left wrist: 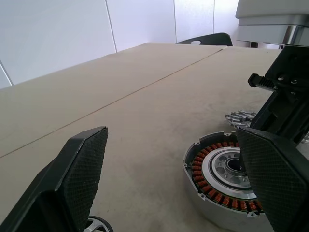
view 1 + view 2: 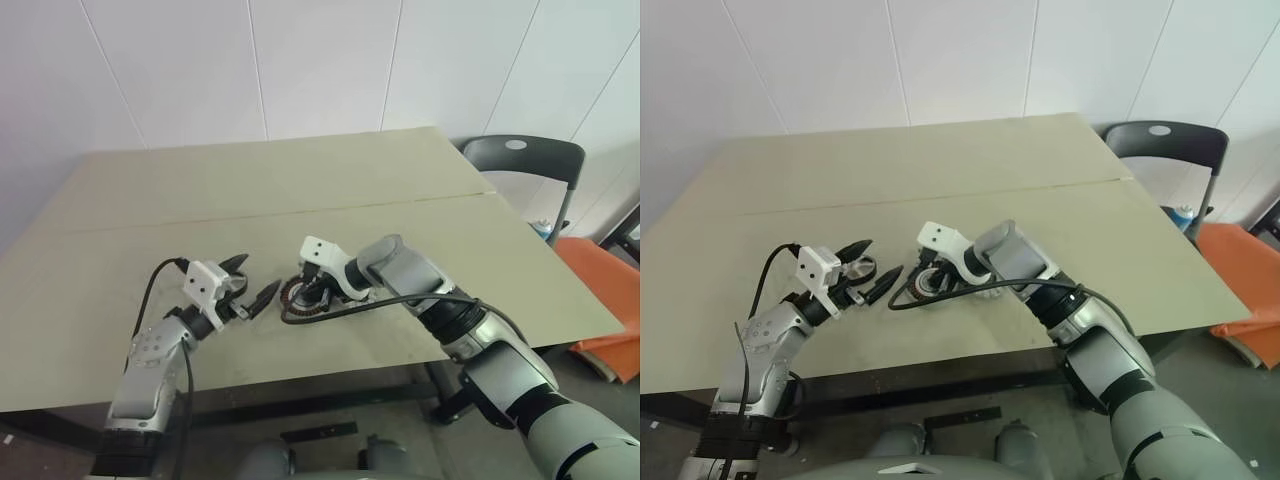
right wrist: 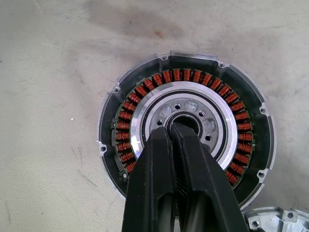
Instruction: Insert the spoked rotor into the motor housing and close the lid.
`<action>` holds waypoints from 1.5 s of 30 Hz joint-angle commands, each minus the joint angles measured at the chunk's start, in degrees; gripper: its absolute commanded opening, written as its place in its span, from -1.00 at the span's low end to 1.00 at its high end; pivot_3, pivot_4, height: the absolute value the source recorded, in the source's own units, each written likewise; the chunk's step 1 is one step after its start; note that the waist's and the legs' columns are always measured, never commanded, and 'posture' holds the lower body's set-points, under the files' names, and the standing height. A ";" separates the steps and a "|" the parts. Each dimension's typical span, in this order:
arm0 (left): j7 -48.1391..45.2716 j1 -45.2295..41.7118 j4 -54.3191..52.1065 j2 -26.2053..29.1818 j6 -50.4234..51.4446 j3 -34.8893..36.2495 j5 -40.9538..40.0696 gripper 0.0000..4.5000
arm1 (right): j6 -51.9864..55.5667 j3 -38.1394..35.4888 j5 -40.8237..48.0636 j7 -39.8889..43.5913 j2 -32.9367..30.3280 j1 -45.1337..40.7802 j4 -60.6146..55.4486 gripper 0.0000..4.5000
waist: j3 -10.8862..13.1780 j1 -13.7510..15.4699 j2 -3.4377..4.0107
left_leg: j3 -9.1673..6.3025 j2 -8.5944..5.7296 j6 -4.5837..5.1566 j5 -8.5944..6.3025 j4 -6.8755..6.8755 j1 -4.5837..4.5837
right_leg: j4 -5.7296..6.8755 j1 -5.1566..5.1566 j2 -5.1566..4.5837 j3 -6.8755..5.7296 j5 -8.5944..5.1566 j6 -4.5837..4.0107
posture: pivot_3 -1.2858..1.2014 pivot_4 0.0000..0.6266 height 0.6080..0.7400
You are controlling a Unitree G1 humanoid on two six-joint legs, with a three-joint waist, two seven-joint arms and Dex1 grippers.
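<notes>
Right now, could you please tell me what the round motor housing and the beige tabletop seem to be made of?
The round motor housing: likely cast metal, dull grey rim, with copper-red wire windings. The beige tabletop: matte, scuffed board, possibly wood or laminate.

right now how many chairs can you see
1. The chair stands past the table's far right corner. Others may be hidden outside the views.
</notes>
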 commanded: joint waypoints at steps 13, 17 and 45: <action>-0.08 -0.57 -1.57 0.13 -0.37 -0.14 -0.30 1.00 | -3.62 5.01 -5.89 -2.11 -2.20 3.14 1.61 -0.98 | -0.19 -0.07 0.06 | -0.05 0.01 -0.13 -0.08 0.00 0.04 | -0.01 0.00 0.00 0.00 -0.12 0.17 | 0.03 -1.00 1.00; -0.16 -0.72 -1.23 0.15 -0.45 -0.12 -0.28 1.00 | -3.92 5.89 -6.40 -1.14 -2.67 3.56 1.07 -0.98 | -0.22 0.01 0.08 | -0.05 0.01 -0.14 -0.09 0.00 0.02 | -0.05 -0.01 -0.02 0.00 -0.13 0.17 | 0.03 -1.00 1.00; -0.27 -1.27 -0.16 0.10 -0.66 -0.25 0.01 1.00 | 4.93 3.38 0.15 5.66 -2.32 0.88 -1.51 -0.98 | -0.26 0.48 0.05 | -0.01 -0.22 0.03 -0.33 -0.39 -0.23 | -0.68 -0.09 -0.32 -0.03 -0.08 0.44 | 0.03 -1.00 1.00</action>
